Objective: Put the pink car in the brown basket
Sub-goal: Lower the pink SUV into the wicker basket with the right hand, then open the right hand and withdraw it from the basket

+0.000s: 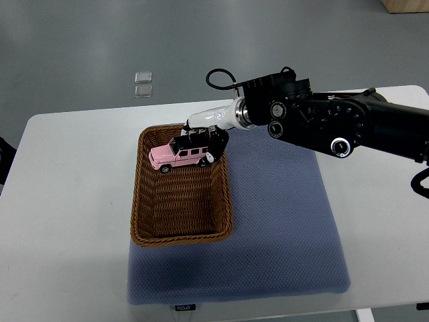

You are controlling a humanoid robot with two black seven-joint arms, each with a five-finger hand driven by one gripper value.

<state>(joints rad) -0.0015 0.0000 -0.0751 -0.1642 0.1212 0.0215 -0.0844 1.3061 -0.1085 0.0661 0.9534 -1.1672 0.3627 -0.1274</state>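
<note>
My right hand [203, 141] is over the far end of the brown basket [182, 188], black fingers [216, 142] curled down onto the pink car [177, 155]. Grasping it at the roof and rear end; fingers wrap the back of the car, so its rear is partly covered. How far the fingers close around the underside I can't make out, they blur into the car's black roof. The car sits level, long side across the basket, nose pointing to the picture's left, within the basket's rim near the far wall. Can't tell if the wheels touch the basket floor or hang just above it.

White wrist section behind the hand, then my black right arm [335, 124] running out to the right edge, cut off there. A cable loop sticks up near the wrist.

The basket is woven, rectangular, its near part holding nothing. It rests on the left part of a blue-grey mat [281, 221], overhanging the mat's left edge slightly. The mat lies on the white worktop [67, 221]; a small label on the mat's near edge is too small to read.

Beyond the worktop, grey floor with two small clear square things [143, 83], not identifiable. Dark shape at the left edge, cut off.
</note>
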